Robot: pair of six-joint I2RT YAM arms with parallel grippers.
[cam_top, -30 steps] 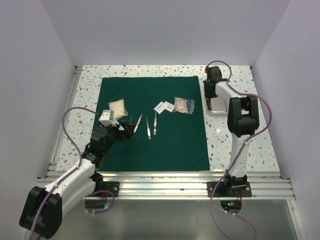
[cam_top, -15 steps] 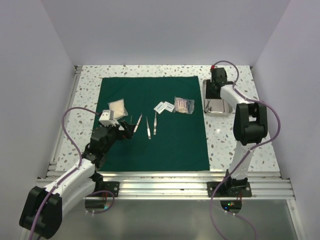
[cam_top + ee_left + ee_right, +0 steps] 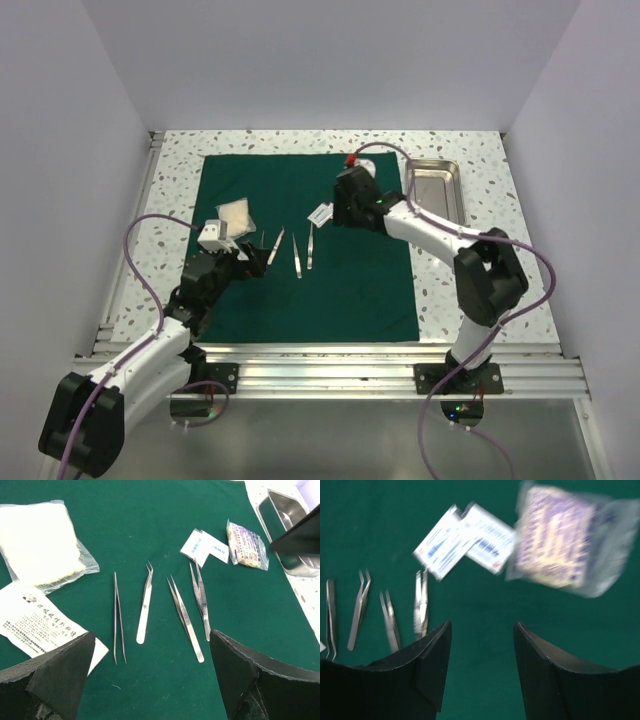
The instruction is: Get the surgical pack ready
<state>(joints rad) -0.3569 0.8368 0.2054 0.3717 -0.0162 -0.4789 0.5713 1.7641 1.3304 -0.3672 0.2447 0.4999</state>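
One big change: your surgical pack (image 3: 340, 290) lies flat mid-table, but the right gripper (image 3: 481, 627) has swung left off the steel tray (image 3: 432, 190) and hovers, jaws apart and empty, over the packets (image 3: 465, 540). The left gripper (image 3: 151, 635) sits spread by the tweezers (image 3: 187, 620). I'd guess a packet pickup's next.

Top ext cam: fixed high behind arm bases, looks down & fwd, far enough for whole table (image 3: 178, 185) + both arms. L wrist cam: low, close over surgical pack sheet (image 3: 150, 525), faces far-right past left gripper (image 3: 152, 680). R wrist cam: closer still, nearly straight down past right gripper (image 3: 482, 675), blurred. Shared: tweezers (image 3: 186, 619) & white packets (image 3: 202, 547) in all 3; pouch (image 3: 246, 544) in both wrist views; steel tray (image 3: 280, 510) in top + L wrist.
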